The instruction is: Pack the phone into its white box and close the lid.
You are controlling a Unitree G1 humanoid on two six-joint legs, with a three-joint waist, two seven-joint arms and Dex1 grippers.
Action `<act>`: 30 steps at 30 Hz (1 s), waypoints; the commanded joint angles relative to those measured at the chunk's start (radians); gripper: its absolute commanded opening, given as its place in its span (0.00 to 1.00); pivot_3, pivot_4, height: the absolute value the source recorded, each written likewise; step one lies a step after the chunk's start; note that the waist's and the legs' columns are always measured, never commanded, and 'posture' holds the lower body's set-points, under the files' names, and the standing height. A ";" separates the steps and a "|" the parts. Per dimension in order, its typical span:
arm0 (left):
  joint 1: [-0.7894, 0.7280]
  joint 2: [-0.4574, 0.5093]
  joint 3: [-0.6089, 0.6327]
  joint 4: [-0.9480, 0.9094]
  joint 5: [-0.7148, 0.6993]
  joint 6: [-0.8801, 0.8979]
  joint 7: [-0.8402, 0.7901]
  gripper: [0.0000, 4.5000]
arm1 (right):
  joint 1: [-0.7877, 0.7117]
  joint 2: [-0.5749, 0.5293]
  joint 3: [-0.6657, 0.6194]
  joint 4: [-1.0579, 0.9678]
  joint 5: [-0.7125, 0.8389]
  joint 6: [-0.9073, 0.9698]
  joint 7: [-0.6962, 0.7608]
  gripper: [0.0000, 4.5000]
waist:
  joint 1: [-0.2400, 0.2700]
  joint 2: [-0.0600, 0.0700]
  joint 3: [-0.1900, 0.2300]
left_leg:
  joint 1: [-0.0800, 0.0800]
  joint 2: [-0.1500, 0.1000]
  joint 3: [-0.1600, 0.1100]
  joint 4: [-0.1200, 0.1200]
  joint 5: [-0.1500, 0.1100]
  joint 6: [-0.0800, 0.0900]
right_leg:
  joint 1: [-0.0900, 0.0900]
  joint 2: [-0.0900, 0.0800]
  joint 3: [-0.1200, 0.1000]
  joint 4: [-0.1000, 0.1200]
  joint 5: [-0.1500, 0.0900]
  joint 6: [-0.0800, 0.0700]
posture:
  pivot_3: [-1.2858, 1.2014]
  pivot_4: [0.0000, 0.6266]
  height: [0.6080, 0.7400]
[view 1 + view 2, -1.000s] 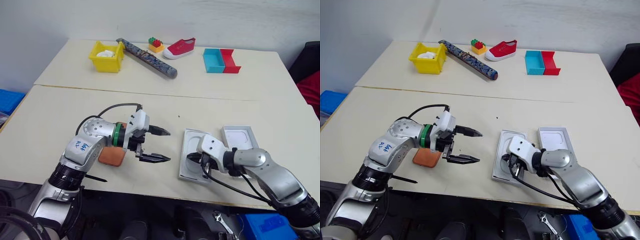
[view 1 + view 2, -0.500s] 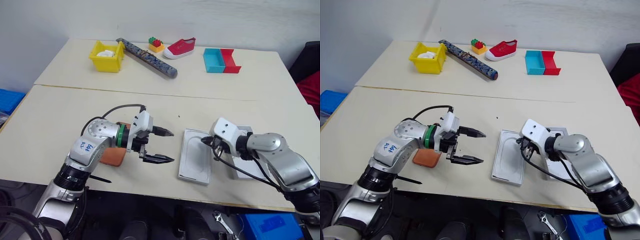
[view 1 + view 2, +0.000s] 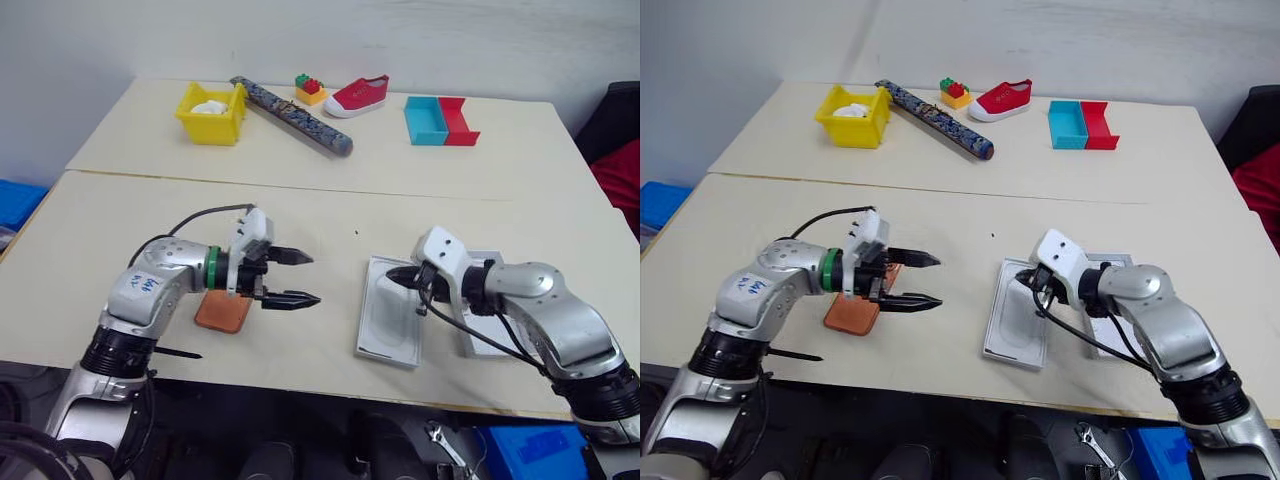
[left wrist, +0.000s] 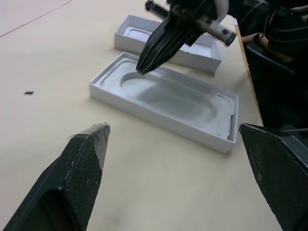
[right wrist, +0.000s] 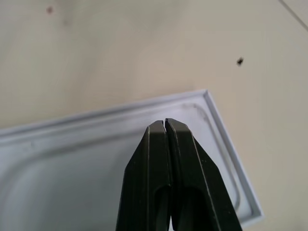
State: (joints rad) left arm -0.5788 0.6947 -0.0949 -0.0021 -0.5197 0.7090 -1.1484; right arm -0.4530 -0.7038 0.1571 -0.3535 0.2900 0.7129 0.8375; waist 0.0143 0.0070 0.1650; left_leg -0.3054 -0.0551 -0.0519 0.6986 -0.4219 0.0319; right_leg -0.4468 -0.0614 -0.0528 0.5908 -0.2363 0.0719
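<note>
Two claws, both empty: my left gripper (image 3: 296, 278) spread wide, my right gripper (image 3: 391, 275) pinched shut over the shallow white box (image 3: 391, 318). Flat orange-copper phone (image 3: 223, 312) lies under my left wrist, likely slick and rigid; grip its long edges.
</note>
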 commanded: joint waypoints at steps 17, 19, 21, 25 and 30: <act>-0.107 0.328 -0.125 0.521 0.229 0.182 -0.175 1.00 | -0.265 0.298 0.416 0.341 -0.238 -0.323 0.147 0.01 | -0.019 -0.003 -0.001 | -0.012 -0.004 -0.003 0.002 0.001 0.002 | -0.011 -0.002 -0.003 0.005 0.000 0.000 | 0.52 0.24 1.00; -0.126 0.315 -0.150 0.526 0.230 0.238 -0.192 1.00 | -0.274 0.321 0.426 0.382 -0.256 -0.345 0.153 0.01 | -0.021 -0.003 -0.002 | -0.012 -0.004 -0.003 0.002 0.001 0.001 | -0.012 -0.002 -0.003 0.007 0.000 0.000 | 0.52 0.24 1.00; -0.126 0.311 -0.193 0.509 0.242 0.281 -0.211 1.00 | -0.280 0.339 0.439 0.416 -0.277 -0.365 0.161 0.01 | -0.024 -0.003 -0.002 | -0.012 -0.004 -0.003 0.003 0.002 0.000 | -0.013 -0.002 -0.002 0.009 0.000 -0.001 | 0.52 0.24 1.00; -0.112 0.309 -0.260 0.460 0.255 0.340 -0.252 1.00 | -0.284 0.381 0.443 0.463 -0.302 -0.385 0.170 0.01 | -0.037 0.001 -0.005 | -0.011 -0.005 -0.002 0.003 0.002 0.000 | -0.013 -0.002 0.000 0.012 0.000 -0.001 | 0.52 0.24 1.00; -0.092 0.282 -0.321 0.378 0.275 0.413 -0.245 1.00 | -0.299 0.435 0.441 0.516 -0.328 -0.398 0.166 0.01 | -0.043 0.008 -0.011 | -0.009 -0.005 -0.002 0.002 0.002 0.000 | -0.013 -0.003 0.001 0.014 0.000 -0.001 | 0.52 0.24 1.00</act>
State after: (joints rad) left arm -0.7305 1.0203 -0.3177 0.3875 -0.2541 1.0638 -1.3932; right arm -0.7367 -0.2884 0.5915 0.1625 -0.0282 0.3272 1.0022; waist -0.0292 0.0154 0.1544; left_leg -0.3137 -0.0606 -0.0538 0.7009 -0.4199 0.0316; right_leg -0.4595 -0.0645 -0.0515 0.6054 -0.2368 0.0710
